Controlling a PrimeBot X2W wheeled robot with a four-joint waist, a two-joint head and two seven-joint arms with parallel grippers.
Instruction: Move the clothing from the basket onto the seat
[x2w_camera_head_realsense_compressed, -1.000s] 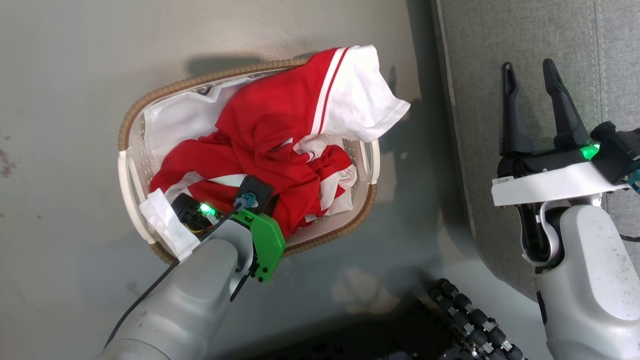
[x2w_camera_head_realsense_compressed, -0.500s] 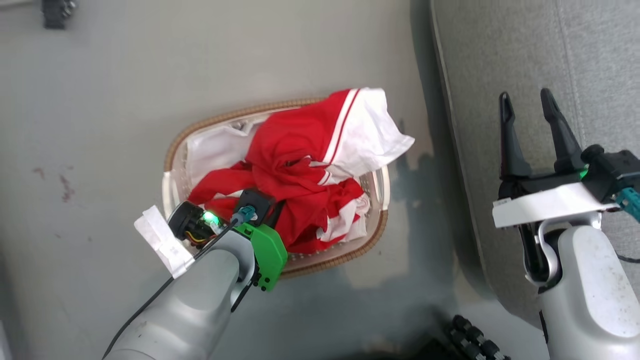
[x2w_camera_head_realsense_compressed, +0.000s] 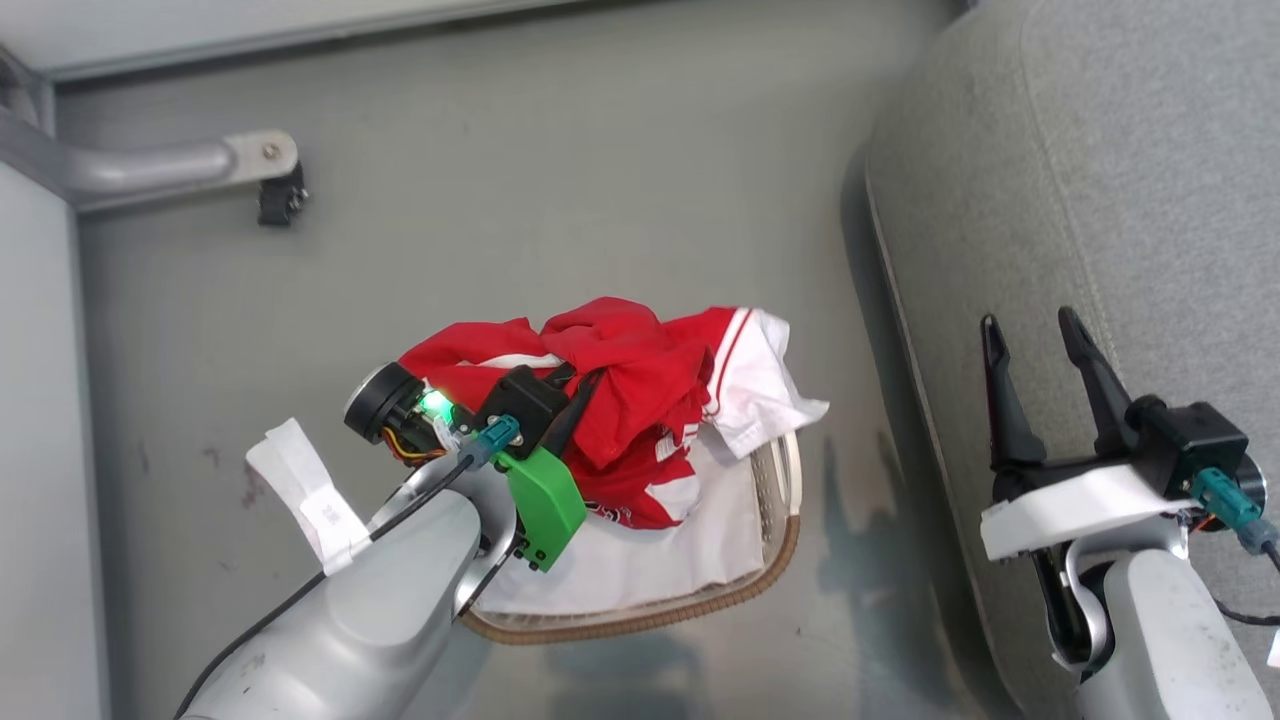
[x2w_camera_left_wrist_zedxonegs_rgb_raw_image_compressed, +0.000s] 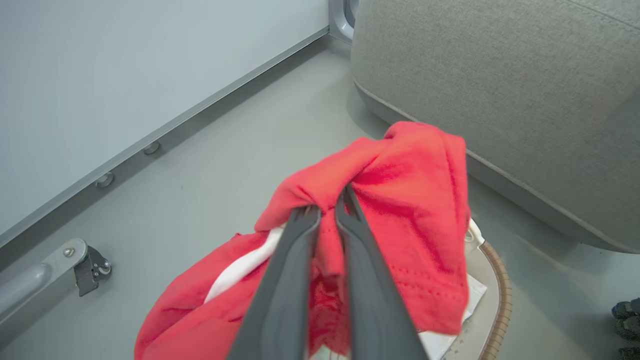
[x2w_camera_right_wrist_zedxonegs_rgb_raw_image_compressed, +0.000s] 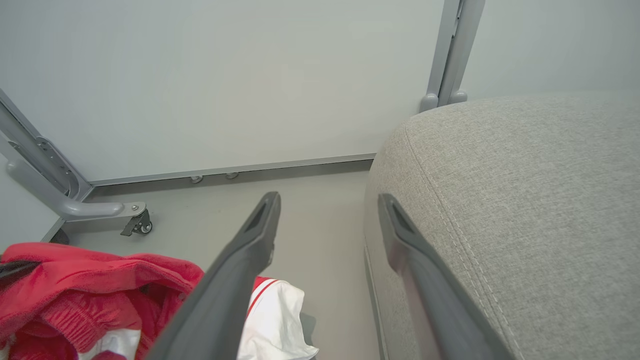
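Left gripper (x2w_camera_left_wrist_zedxonegs_rgb_raw_image_compressed: 327, 202) clenched on red fold of clothing (x2w_camera_left_wrist_zedxonegs_rgb_raw_image_compressed: 410, 210); fingertips buried in fabric in head view. Clothing bunched over basket (x2w_camera_head_realsense_compressed: 775, 560), far rim hidden; contact with liner (x2w_camera_head_realsense_compressed: 640, 565) unclear. Right gripper (x2w_camera_head_realsense_compressed: 1027, 325) spread, empty, over edge of seat (x2w_camera_head_realsense_compressed: 1100, 150), which is cut off by frame.

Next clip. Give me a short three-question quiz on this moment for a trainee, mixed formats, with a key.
1. True or false: the left gripper is shut on the clothing.
2. Seen from the robot, the seat lies on which side of the basket? A) left B) right C) beneath it
3. Fill in: the right gripper stands ____, holding nothing.
Key: 1 true; 2 B; 3 open.
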